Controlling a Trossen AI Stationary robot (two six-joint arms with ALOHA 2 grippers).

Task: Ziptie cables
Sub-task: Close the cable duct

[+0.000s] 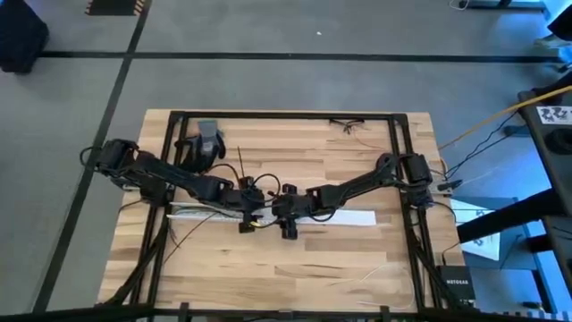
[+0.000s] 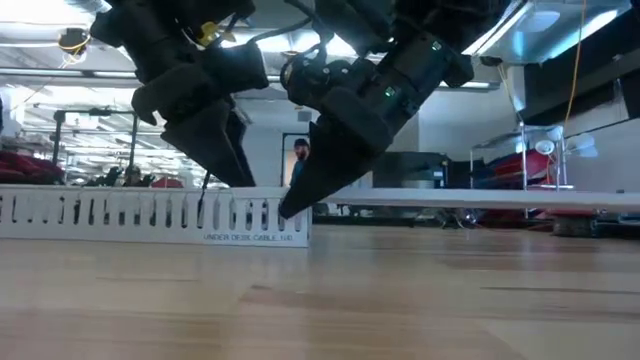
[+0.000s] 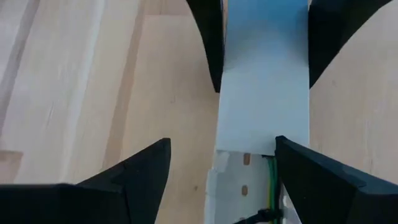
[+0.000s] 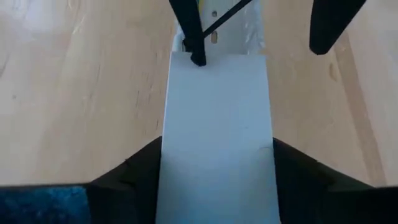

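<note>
Both claws straddle the white cable raceway [image 1: 353,217] mid-table, the left gripper [image 3: 217,177] open, the right gripper [image 4: 217,168] holding the white raceway piece. The cables [image 3: 270,180] lie inside the raceway. Next, I judge, comes gripping them.

cables [image 3: 270,180] mostly hidden inside raceway [image 3: 264,106]

White perforated tray [image 2: 150,215] (lettered side) on wooden table [image 1: 295,268]; grey glove [image 1: 207,140].
</note>
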